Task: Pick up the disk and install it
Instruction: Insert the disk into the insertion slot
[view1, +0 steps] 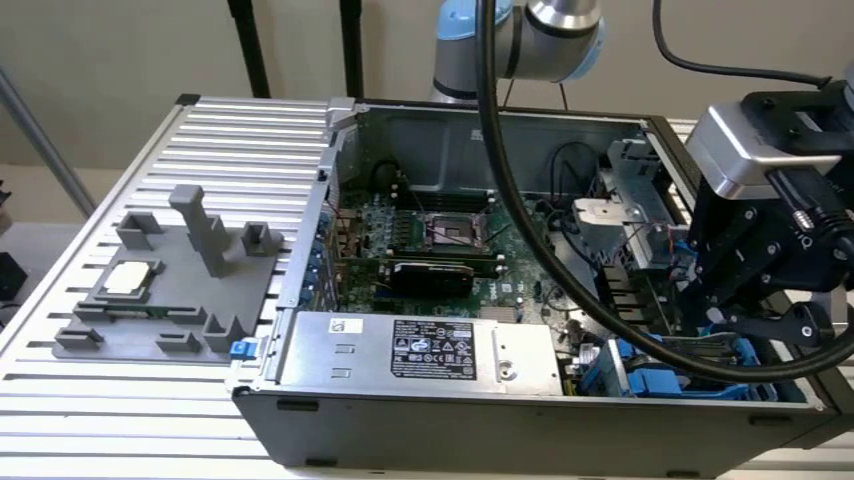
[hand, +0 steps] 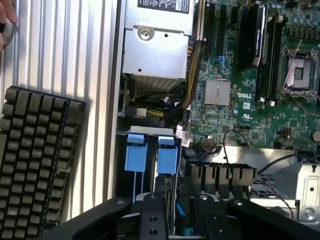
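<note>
Nearest us, the gripper (hand: 177, 206), whose grip we cannot tell, hangs low in a corner of the computer case (view1: 400, 430) right over the disk (hand: 167, 161) in its blue carrier, so we judge pickup done and seating nearly finished.

- The disk (view1: 651, 386) sits low inside the computer case (view1: 534, 430), at its near corner on the exterior view's right.
- We see mainly its bright blue plastic carrier frame. The silver-grey metal body and the label are hidden, so we cannot tell whether it lies flat or on edge.
- In the wrist view, two blue tabs (hand: 167, 161) stand side by side in the same bay, just beside the case wall. We cannot tell which of them belongs to the disk.
</note>
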